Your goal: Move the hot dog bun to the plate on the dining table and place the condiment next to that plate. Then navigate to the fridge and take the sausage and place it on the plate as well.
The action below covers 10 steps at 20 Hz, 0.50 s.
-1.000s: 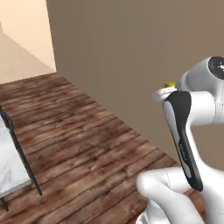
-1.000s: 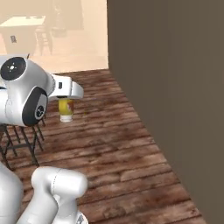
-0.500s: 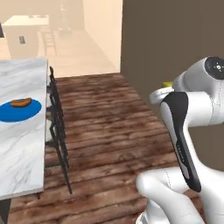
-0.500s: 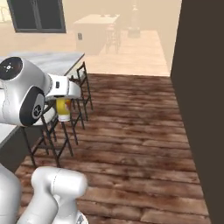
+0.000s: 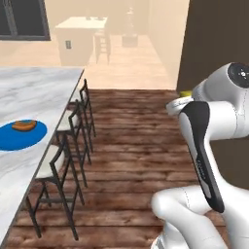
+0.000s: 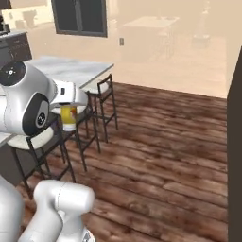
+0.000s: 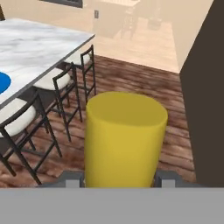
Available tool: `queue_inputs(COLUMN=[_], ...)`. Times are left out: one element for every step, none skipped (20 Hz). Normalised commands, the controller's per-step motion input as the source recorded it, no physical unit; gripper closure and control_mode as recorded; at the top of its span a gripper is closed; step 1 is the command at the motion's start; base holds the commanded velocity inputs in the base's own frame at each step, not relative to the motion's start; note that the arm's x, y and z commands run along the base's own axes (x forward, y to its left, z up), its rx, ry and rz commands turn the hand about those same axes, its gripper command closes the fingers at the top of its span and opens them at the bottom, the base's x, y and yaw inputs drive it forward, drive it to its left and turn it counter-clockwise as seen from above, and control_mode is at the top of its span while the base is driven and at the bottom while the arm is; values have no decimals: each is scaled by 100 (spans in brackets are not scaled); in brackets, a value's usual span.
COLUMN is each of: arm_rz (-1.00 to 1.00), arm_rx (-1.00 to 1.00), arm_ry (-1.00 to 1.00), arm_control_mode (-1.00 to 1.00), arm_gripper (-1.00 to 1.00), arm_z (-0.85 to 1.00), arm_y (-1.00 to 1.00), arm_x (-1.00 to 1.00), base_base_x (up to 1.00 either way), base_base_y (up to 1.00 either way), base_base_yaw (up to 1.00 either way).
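Observation:
My gripper (image 7: 120, 179) is shut on the yellow condiment bottle (image 7: 124, 140), which stands upright between the fingers. The same condiment bottle (image 6: 69, 118) hangs under the hand in the right base view, and its top (image 5: 185, 92) peeks out behind the arm in the left base view. The hot dog bun (image 5: 24, 125) lies on the blue plate (image 5: 22, 137) on the marble dining table (image 5: 44, 87), far to the left of the gripper. An edge of the plate (image 7: 2, 82) shows in the hand view. The sausage is out of the hand view.
Black stools with white seats (image 5: 58, 160) line the table's near side (image 7: 17, 116), between me and the plate. A tall dark panel (image 7: 205, 87) stands close on the right. Wooden floor (image 6: 160, 156) stretches ahead to a pale back room.
The whole picture has swung as the base moves: the dining table, plate and stools have come further into view and the dark panel has slid right. The bottle stays held.

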Motion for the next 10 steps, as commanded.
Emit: queue_inputs(arm_rz=[0, 0, 0, 0, 0, 0, 0, 0, 0, 0], arm_rx=[0, 0, 0, 0, 0, 0, 0, 0, 0, 0], arm_ry=[0, 0, 0, 0, 0, 0, 0, 0, 0, 0], arm_control_mode=[100, 100, 100, 100, 100, 100, 100, 100, 100, 100], arm_gripper=[100, 100, 100, 100, 100, 100, 100, 100, 100, 100], arm_z=[0, 0, 0, 0, 0, 0, 0, 0, 0, 0], arm_y=[0, 0, 0, 0, 0, 0, 0, 0, 0, 0], arm_x=[0, 0, 0, 0, 0, 0, 0, 0, 0, 0], base_base_x=[91, 91, 91, 89, 90, 89, 89, 88, 86, 86], base_base_y=[-64, -54, -40, -30, -21, -18, -19, -18, -19, -19], base_base_yaw=[49, 53, 58, 61, 64, 65, 66, 67, 67, 67])
